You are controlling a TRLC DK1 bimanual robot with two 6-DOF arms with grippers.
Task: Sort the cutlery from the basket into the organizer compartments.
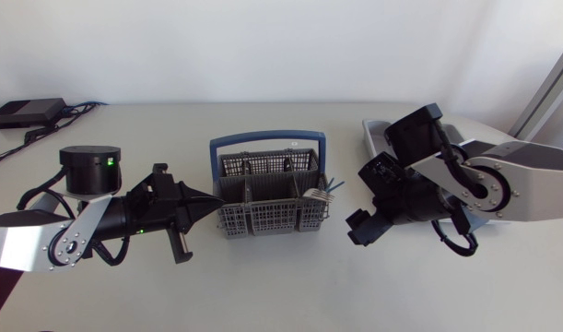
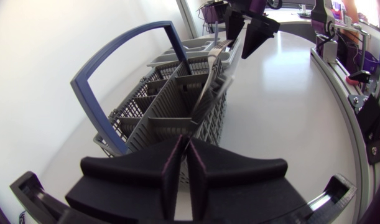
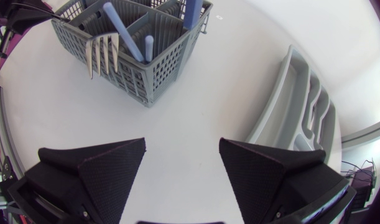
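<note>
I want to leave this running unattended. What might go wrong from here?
A fork leans out over the basket rim; the open right pincer might knock it onto the table instead of gripping it. The shut left pincer sits close to the basket's end wall, so a small advance may shove the basket sideways.

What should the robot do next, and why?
Probably move the right gripper to the fork and close on it: the gripper is open and empty, and the fork's tines stick out over the basket wall ahead of it.
</note>
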